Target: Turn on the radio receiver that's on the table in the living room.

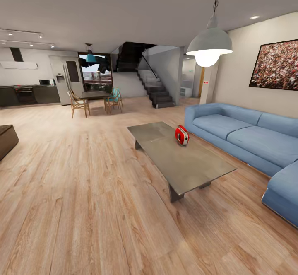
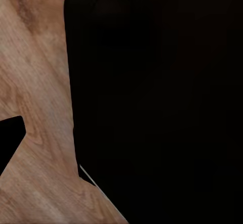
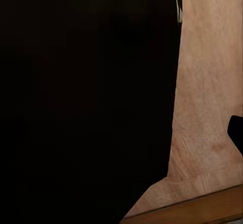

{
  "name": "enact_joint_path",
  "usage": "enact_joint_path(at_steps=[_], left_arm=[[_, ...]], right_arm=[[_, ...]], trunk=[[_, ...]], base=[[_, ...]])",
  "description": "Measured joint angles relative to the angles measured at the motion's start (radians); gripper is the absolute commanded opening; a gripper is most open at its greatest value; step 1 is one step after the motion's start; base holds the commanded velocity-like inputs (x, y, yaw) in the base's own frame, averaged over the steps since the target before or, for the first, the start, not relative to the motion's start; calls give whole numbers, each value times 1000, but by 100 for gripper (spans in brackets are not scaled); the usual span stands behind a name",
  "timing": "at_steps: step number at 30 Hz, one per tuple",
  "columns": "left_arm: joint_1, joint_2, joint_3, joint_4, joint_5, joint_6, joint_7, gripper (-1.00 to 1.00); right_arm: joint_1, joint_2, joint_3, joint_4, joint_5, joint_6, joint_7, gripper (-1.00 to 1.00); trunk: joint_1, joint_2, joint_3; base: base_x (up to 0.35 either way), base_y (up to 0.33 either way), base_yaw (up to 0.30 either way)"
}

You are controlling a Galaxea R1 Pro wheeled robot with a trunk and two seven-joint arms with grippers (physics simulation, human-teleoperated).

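Looking out from the head camera, I see the living room with its light wood plank floor [image 1: 82,208]. The low grey coffee table [image 1: 186,165] stands ahead and a little to the right, and the red radio receiver [image 1: 181,135] sits upright on its top, near the edge that faces the blue L-shaped sofa [image 1: 248,138]. The sofa runs along the right wall under a crowd-photo picture [image 1: 275,65], and a white dome pendant lamp [image 1: 209,45] hangs to the right of the table's far end. Farther back I make out a dining table with wooden chairs [image 1: 95,99], a kitchen counter [image 1: 29,95] at the left, and a dark staircase [image 1: 155,86]. In both wrist views a large dark shape blocks most of the picture, with plank floor beside it, so I cannot tell how either gripper's fingers stand.
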Motion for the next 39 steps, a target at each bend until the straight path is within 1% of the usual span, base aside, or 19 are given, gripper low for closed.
enact_joint_path(at_steps=[5,13,16,23,26,28,29,30,31,32,33,34,37,39], left_arm=[[8,-28,-3,-1,1,-4,-3,100],[10,-73,-2,-1,1,-28,-1,100],[10,-74,-2,-1,1,-29,-1,100],[10,-81,-3,-3,5,-32,-2,100],[10,-93,-6,-17,5,-47,-3,100],[10,-99,-7,-29,6,-59,-3,100],[10,-105,-8,-34,5,-64,-2,100],[10,-107,-8,-108,3,-94,-2,100],[10,-107,-9,-126,2,-97,-2,100],[10,-104,-11,-183,0,-102,-1,100],[10,-101,-11,-218,-1,-103,-1,100],[10,-100,-11,-235,-2,-103,-1,100],[10,-100,-13,-298,-5,-103,-1,100],[10,-101,-15,-321,-6,-100,1,100]], right_arm=[[24,28,1,-4,-1,1,-6,100],[14,73,0,-7,1,4,-6,100],[14,90,0,-7,1,4,-7,100],[13,91,-1,-17,1,-6,-6,100],[13,90,0,-34,2,-18,-7,100],[13,87,-1,-45,2,-21,-7,100],[13,81,-1,-51,3,-22,-6,100],[14,76,-2,-157,3,-22,-5,100],[12,73,-1,-199,4,-22,-5,100],[12,57,0,-240,6,-22,-3,100],[11,42,0,-267,6,-22,-3,100],[11,34,0,-282,6,-22,-2,100],[10,-22,-1,-371,6,-23,2,100],[10,-44,-2,-400,5,-23,3,100]], trunk=[[0,0,0],[0,0,0],[0,0,0],[0,0,0],[0,0,0],[0,0,0],[0,0,0],[0,0,0],[0,0,0],[0,0,0],[0,0,0],[0,0,0],[0,0,0],[0,0,0]], base=[[0,0,0],[0,0,0],[0,0,0],[0,0,0],[0,0,0],[0,0,0],[0,0,0],[0,0,0],[0,0,0],[0,0,0],[0,0,0],[0,0,0],[0,54,0],[37,175,0]])
